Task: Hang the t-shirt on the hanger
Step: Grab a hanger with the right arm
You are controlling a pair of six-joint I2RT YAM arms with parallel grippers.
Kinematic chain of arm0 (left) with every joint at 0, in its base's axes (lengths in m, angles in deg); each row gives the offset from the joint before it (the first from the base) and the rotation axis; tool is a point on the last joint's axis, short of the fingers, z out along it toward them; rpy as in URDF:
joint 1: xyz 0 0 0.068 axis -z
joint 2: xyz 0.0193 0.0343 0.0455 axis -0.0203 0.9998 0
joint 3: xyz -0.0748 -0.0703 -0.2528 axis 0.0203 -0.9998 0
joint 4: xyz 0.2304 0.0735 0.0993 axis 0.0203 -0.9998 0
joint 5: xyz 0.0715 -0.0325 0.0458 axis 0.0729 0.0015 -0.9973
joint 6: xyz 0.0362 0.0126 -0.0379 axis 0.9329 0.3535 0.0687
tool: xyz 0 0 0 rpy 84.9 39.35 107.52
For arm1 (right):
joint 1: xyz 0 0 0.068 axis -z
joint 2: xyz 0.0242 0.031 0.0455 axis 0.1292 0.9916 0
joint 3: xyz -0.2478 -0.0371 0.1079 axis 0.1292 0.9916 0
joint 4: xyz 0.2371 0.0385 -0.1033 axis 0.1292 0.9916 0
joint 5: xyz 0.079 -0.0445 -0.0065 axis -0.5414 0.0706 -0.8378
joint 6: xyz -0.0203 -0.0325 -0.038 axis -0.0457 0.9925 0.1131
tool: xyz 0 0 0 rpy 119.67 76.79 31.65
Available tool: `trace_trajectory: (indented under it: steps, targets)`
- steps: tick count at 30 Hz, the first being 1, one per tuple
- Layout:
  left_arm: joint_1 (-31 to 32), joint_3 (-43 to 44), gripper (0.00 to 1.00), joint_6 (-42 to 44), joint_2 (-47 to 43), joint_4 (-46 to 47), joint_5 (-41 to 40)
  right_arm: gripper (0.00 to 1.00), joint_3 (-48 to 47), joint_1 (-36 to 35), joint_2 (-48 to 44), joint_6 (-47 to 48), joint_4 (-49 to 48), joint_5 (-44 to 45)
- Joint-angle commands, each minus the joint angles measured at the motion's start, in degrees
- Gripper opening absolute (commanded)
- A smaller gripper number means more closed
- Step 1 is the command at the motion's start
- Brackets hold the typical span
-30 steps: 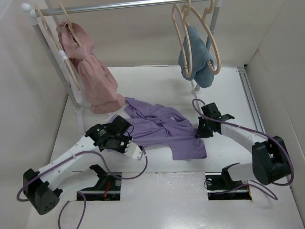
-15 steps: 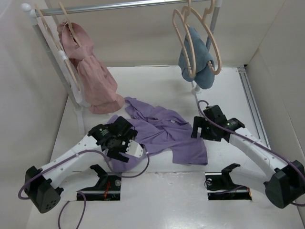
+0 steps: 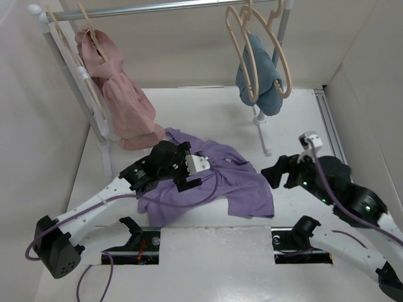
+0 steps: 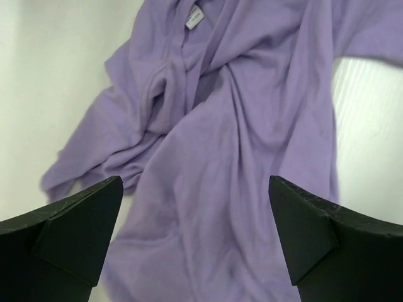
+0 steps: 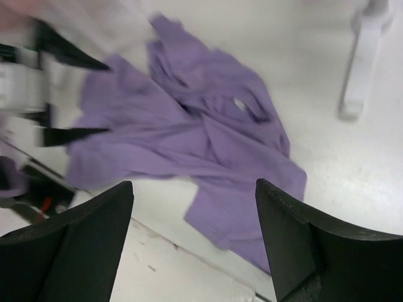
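The lavender t-shirt (image 3: 214, 182) lies crumpled on the white table, spread from the rack's foot toward the near edge. My left gripper (image 3: 187, 167) hovers over its left half, jaws wide open and empty; the left wrist view looks down on the t-shirt (image 4: 239, 126) between the open left gripper (image 4: 195, 182). My right gripper (image 3: 277, 173) is raised to the right of the shirt and stands open. Its wrist view shows the t-shirt (image 5: 208, 138) well below the right gripper (image 5: 194, 184). A pale-beige hanger (image 3: 236, 50) hangs on the rail at upper right, among others alike.
A pink ruffled garment (image 3: 123, 100) hangs at the left of the rail (image 3: 157, 7). A blue-teal cloth (image 3: 261, 78) hangs at the right. The rack's white post (image 3: 261, 132) stands just right of the shirt and shows as the post (image 5: 362, 56) in the right wrist view. White walls enclose the table.
Both grippers opened and let go of the shirt, which settled crumpled. The left gripper moved right and up over the cloth. The right arm pulled back to the right and rose.
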Motion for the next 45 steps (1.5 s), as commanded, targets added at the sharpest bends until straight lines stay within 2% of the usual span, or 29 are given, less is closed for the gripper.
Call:
trace_trajectory:
  steps: [1,3,7,11,13,17,19,23,26,30,37,40,42,45]
  targets:
    - [1.74,-0.35,1.0,-10.61,4.44,8.45,1.06,0.82,-6.64,-1.72,-4.25,5.19,-1.43,-2.51]
    - [2.37,0.18,0.97,-13.42,6.47,12.23,-0.79,0.8,-12.68,-1.72,-1.71,6.59,-1.43,-3.91]
    - [3.24,0.18,0.97,-18.69,8.42,19.69,-3.69,0.79,-25.88,-1.72,13.28,10.3,0.5,-6.02]
    - [5.18,-0.61,0.97,-26.6,9.73,24.19,-5.89,0.81,-39.5,-1.72,23.75,12.92,-3.97,-4.81]
    - [5.18,-1.75,0.97,-28.01,10.35,26.47,-7.99,0.84,-49.83,-1.72,31.21,15.55,-3.98,-0.86]
    - [5.18,-5.18,0.97,-27.15,10.88,29.91,-13.72,0.84,-59.37,1.96,39.33,17.85,-7.83,0.84]
    - [5.18,-5.8,0.97,-24.96,10.88,30.52,-13.72,0.84,-61.58,4.34,43.91,17.85,-10.9,-2.5]
    - [5.18,-7.02,0.97,-24.94,9.73,30.52,-13.19,0.83,-63.7,7.33,47.52,19.33,-16.78,0.72]
    - [5.18,-7.64,0.97,-25.65,8.42,30.52,-11.0,0.83,-64.22,9.7,50.15,20.57,-20.58,-0.13]
    - [5.18,-9.66,0.97,-26.17,7.19,31.05,-10.29,0.83,-66.51,14.35,54.72,21.1,-21.82,-2.33]
    - [5.18,-10.28,0.97,-25.65,6.13,30.52,-10.9,0.79,-71.34,16.91,62.46,22.25,-24.46,-4.44]
    - [5.18,-10.8,0.97,-26.17,5.6,30.52,-10.9,0.71,-71.87,16.92,64.21,22.25,-24.46,-5.76]
    - [5.18,-10.81,0.97,-26.17,5.6,30.52,-10.9,0.61,-71.87,16.92,64.92,22.25,-25.25,-5.77]
    - [5.18,-11.33,0.98,-26.17,5.6,30.52,-10.9,0.56,-71.35,16.92,65.62,22.25,-26.48,-2.79]
